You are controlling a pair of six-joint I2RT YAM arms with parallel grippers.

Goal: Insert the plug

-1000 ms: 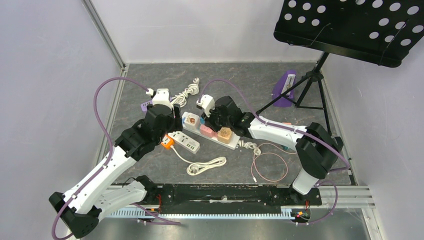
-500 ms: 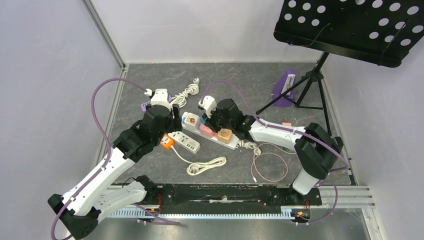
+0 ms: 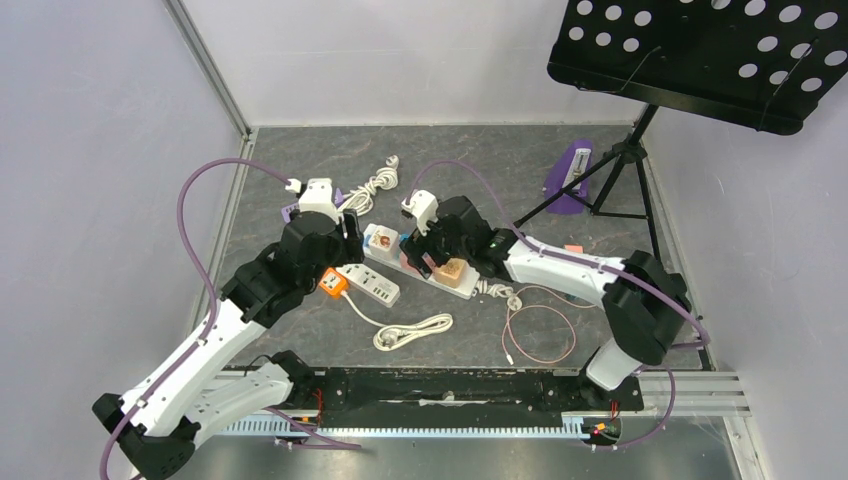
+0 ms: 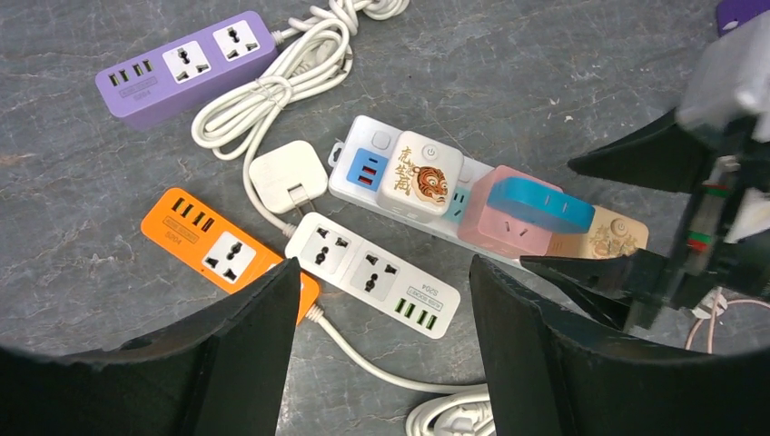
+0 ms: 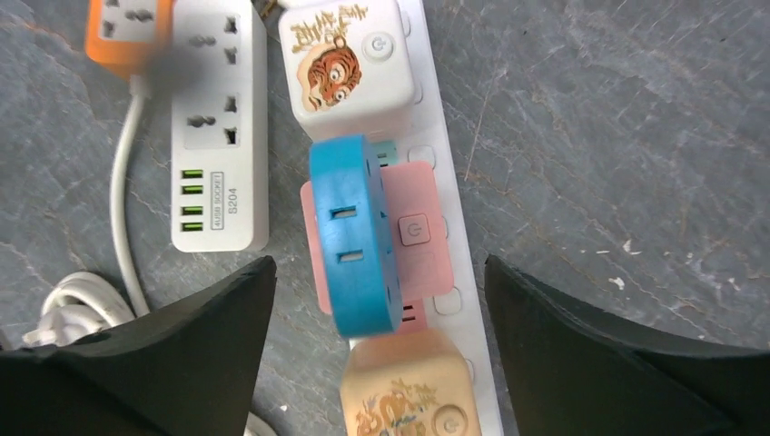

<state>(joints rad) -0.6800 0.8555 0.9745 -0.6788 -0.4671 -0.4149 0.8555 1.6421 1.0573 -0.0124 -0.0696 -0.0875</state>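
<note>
Overhead and wrist views of the plug-insertion task. We take the task's thing to be the blue adapter [image 5: 350,236], which lies on top of the pink cube [image 5: 422,238]. That cube sits on the long white power strip [image 4: 345,168] between the tiger cube [image 5: 345,54] and the beige cube [image 5: 409,391]. The strip rests near the middle of the table and runs slantwise from the far-left toward the near-right.

The right gripper [image 5: 377,263] hangs directly above the blue adapter. Its fingers are spread wide, one on either side, holding nothing and touching nothing. The adapter's long axis runs along the strip, so the fingers would close across its short width. It is shifted off the pink cube's centre, overhanging the side that faces the beige cube, toward the near-right. We judge that it is not seated flush, though the prongs are hidden and we cannot tell how deep they sit.

The left gripper [image 4: 383,272] is likewise spread and empty. It hovers over the white two-socket strip, beside the orange strip [image 4: 213,241], and a loose white plug [image 4: 287,177] lies just beyond. The right arm is plainly the nearer one, so we expect the next move to be a straight descent by it with little sideways correction
</note>
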